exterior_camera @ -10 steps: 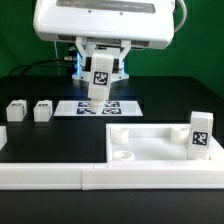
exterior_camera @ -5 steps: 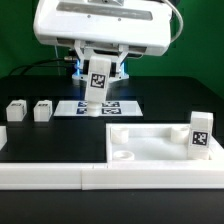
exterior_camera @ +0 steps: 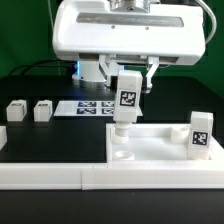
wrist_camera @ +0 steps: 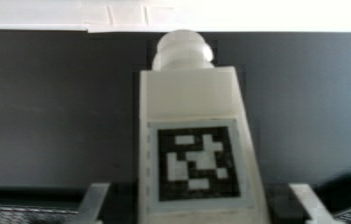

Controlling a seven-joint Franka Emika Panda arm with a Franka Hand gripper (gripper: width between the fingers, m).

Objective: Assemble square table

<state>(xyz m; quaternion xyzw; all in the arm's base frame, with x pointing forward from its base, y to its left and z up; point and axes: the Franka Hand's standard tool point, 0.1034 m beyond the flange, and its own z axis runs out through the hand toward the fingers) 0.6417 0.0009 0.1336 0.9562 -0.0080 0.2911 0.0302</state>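
Spans a black desk (exterior_camera: 40, 140), kept largely bare, presumably for sweeping room. Shows the square table's panel (exterior_camera: 165, 148) lying flat at the exterior view's right, sockets up, apparently butted against the long low rail (exterior_camera: 40, 176) along the front, a likely stop against sliding under a downward push. Shows the marker board (exterior_camera: 95, 107) farther back, flat on the desk, bearing tags only.

Finds the end effector (exterior_camera: 129, 88) clenched on a held leg (exterior_camera: 128, 102), gripping the tagged block by its sides and hanging it upright, peg end down, right over the panel's far corner on the exterior view's left. Cannot tell contact with that corner socket from either view. Confirms the grip in the wrist view: held leg (wrist_camera: 190, 130) pinched between both fingers (wrist_camera: 94, 203), with tag toward the camera and rounded peg end away. Kept vertical, by this reading, for a straight entry into the socket.

Counts a standing leg (exterior_camera: 200, 135) already upright at the panel's near corner on the exterior view's right. Leaves an outer loose leg (exterior_camera: 15, 112) and an inner loose leg (exterior_camera: 43, 110) side by side, well apart from the panel at the exterior view's left, presumably queued for later corners. Leaves the other near socket (exterior_camera: 125, 157) open, empty.
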